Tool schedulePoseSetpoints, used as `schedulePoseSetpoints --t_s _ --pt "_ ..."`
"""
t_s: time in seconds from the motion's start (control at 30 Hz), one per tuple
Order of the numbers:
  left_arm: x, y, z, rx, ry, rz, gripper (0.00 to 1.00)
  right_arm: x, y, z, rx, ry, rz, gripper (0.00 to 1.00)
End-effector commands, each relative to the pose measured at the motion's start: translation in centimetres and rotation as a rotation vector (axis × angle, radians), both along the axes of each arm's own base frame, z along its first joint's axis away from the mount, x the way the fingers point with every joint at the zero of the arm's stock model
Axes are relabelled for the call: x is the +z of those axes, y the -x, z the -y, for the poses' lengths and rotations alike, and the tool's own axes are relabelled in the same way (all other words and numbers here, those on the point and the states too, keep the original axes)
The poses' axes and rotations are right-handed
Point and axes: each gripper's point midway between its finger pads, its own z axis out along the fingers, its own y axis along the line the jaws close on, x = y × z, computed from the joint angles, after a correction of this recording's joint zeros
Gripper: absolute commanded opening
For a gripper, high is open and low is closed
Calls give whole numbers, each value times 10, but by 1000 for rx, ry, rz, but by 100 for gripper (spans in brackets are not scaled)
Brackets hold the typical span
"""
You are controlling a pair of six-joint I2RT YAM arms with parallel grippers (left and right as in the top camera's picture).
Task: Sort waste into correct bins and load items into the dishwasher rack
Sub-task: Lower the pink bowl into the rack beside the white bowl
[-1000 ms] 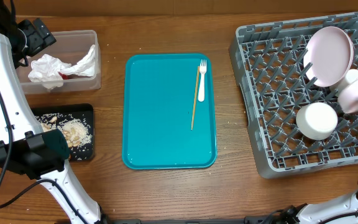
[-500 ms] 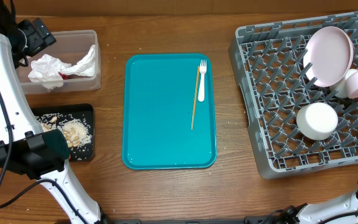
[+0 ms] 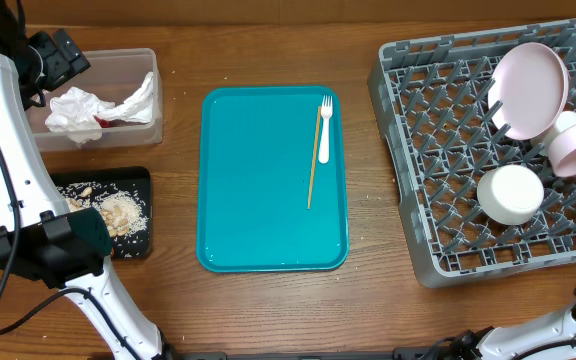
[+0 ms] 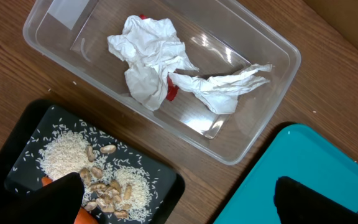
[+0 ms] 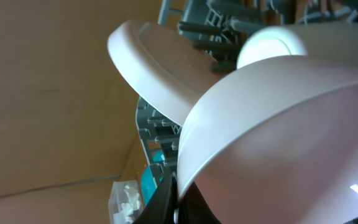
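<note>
Table (image 3: 178, 300), tub (image 3: 118, 62), black tray (image 3: 139, 181), teal tray (image 3: 258, 180), rack (image 3: 438, 150)

pale bowl (image 5: 278, 137) hogs the right wrist view, all blurry; overhead edge clips it at 3 o'clock; carrot (image 4: 82, 216) is just an orange sliver at 7 o'clock, left wrist view

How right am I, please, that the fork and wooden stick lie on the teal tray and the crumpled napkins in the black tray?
Not quite: the left wrist view shows the napkins in the clear tub, not the black tray. The fork and stick lie on the teal tray.
</note>
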Motion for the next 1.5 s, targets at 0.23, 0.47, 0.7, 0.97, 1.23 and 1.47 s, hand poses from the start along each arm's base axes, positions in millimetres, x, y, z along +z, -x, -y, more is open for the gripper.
schedulePoseSetpoints --t_s 0.23,0.47,0.7,0.97,1.23,1.47 --pt "15 6 3 13 -13 29 100 -5 -7 -13 116 111 83 4" --pt "15 6 3 13 -13 29 100 -20 -10 -16 116 129 8 4" --pt "15 6 3 13 -13 29 100 9 -10 -9 90 169 6 4" --pt "15 6 3 13 -13 29 100 24 -8 -24 180 207 118 4" --pt "15 6 3 13 -13 29 100 11 -8 -25 234 273 130 4" --pt "15 6 3 13 -13 29 100 -3 -4 -9 135 257 -41 10"
